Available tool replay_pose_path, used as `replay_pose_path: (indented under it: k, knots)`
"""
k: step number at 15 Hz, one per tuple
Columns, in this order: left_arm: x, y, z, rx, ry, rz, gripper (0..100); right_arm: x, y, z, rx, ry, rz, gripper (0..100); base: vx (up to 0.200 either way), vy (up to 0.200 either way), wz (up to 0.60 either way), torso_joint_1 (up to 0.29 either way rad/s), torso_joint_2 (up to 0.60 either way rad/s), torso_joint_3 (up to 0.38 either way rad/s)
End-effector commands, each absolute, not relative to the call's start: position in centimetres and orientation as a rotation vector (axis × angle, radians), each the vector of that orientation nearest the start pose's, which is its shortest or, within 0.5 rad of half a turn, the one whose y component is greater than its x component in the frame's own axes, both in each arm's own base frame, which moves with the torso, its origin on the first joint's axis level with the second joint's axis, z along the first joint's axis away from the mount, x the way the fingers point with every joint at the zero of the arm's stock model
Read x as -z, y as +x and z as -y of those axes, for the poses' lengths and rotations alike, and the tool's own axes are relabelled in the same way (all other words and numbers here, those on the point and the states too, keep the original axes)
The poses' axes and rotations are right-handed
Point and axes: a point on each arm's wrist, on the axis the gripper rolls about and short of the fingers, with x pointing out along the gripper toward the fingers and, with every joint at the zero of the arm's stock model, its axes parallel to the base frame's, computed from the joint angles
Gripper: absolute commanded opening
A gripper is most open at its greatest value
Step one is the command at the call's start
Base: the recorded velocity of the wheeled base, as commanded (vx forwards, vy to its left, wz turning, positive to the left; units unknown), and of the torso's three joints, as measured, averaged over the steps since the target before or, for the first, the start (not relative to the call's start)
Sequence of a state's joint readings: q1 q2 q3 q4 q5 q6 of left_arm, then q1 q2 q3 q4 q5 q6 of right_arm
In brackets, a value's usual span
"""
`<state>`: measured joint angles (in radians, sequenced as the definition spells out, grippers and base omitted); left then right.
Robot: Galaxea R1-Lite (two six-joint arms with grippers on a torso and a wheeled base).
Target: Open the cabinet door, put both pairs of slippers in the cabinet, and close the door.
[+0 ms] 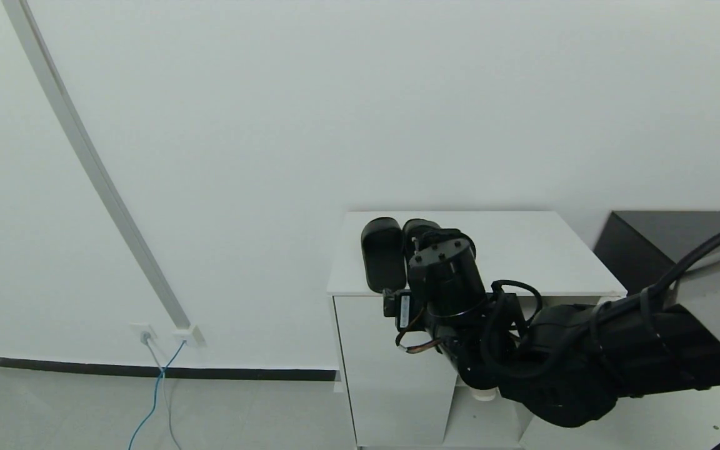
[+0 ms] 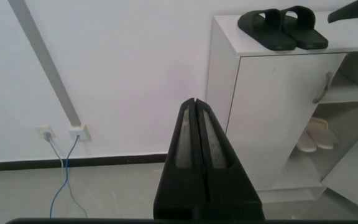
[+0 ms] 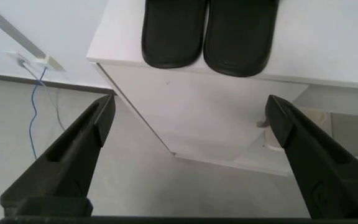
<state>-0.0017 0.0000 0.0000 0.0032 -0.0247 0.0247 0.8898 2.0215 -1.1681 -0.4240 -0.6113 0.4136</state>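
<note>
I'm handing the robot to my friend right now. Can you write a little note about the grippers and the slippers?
Left gripper: shut, empty, held back from the cabinet.
Right gripper: open, empty, close in front of the black slippers.
Black slippers: side by side on the cabinet top, at its front edge.
Pale slippers: inside the cabinet, low down.
Done: cabinet open, pale pair in.
Left: grab the black pair, put it inside, shut the cabinet.
</note>
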Motion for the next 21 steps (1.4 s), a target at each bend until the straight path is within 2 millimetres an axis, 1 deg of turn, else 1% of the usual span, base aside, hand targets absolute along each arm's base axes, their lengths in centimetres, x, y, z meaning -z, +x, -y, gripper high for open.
replay_pose_path:
  k: [1, 5, 7, 11, 14, 15, 16, 17, 18, 19, 20, 21]
  knots:
    - [-7.5, -2.3, 0.1, 0.026, 0.024, -0.004, 0, -12.7, 26.0, -30.0, -0.178, 0.076, -0.393, 100, 0.200, 0.000, 0.00, -0.002, -0.01, 0.002]
    - [-7.5, -2.3, 0.1, 0.026, 0.025, -0.003, 0, -11.7, 26.0, -29.9, -0.172, 0.074, -0.387, 100, 0.200, 0.000, 0.00, -0.003, 0.00, 0.004]
    - [-7.5, -2.3, 0.1, 0.026, 0.025, -0.003, 0, -10.8, 26.1, -30.0, -0.163, 0.060, -0.399, 100, 0.200, 0.000, 0.00, 0.010, 0.00, 0.000]
    - [-7.5, -2.3, 0.1, 0.026, 0.025, -0.003, 0, -9.7, 27.0, -30.6, -0.162, 0.035, -0.359, 100, 0.000, 0.000, 0.00, 0.000, 0.00, 0.000]
    - [-7.5, -2.3, 0.0, 0.025, 0.023, -0.003, 0, -8.2, 29.0, -31.0, -0.146, 0.010, -0.321, 100, 0.000, 0.000, 0.00, 0.000, 0.00, 0.000]
    - [-7.5, -2.3, 0.1, 0.026, 0.023, -0.003, 0, -8.2, 29.1, -31.0, -0.147, 0.010, -0.320, 100, 0.000, 0.000, 0.00, 0.000, 0.00, 0.000]
    - [-7.5, -2.3, 0.0, 0.025, 0.021, -0.003, 0, -7.4, 30.7, -31.4, -0.133, 0.007, -0.296, 100, 0.000, 0.000, 0.00, 0.000, 0.00, 0.000]
    - [-7.5, -2.3, 0.0, 0.025, 0.021, -0.003, 0, -7.1, 31.2, -31.6, -0.130, -0.001, -0.291, 100, 0.000, 0.000, 0.00, 0.000, 0.00, 0.000]
    - [-7.5, -2.3, 0.0, 0.025, 0.021, -0.004, 0, -6.5, 32.5, -32.0, -0.122, -0.009, -0.277, 100, 0.000, 0.000, 0.00, 0.000, 0.00, 0.000]
    - [-7.5, -2.3, 0.0, 0.025, 0.021, -0.003, 0, -6.3, 33.0, -32.1, -0.116, -0.006, -0.272, 100, 0.000, 0.000, 0.00, 0.000, 0.00, 0.000]
    - [-7.5, -2.3, 0.0, 0.025, 0.021, -0.003, 0, -6.2, 34.1, -32.3, -0.104, 0.010, -0.255, 100, 0.000, 0.000, 0.00, 0.000, 0.00, 0.000]
    - [-7.5, -2.3, 0.0, 0.025, 0.020, -0.003, 0, -6.1, 34.8, -32.3, -0.098, 0.017, -0.247, 100, 0.000, 0.000, 0.00, 0.000, 0.00, 0.000]
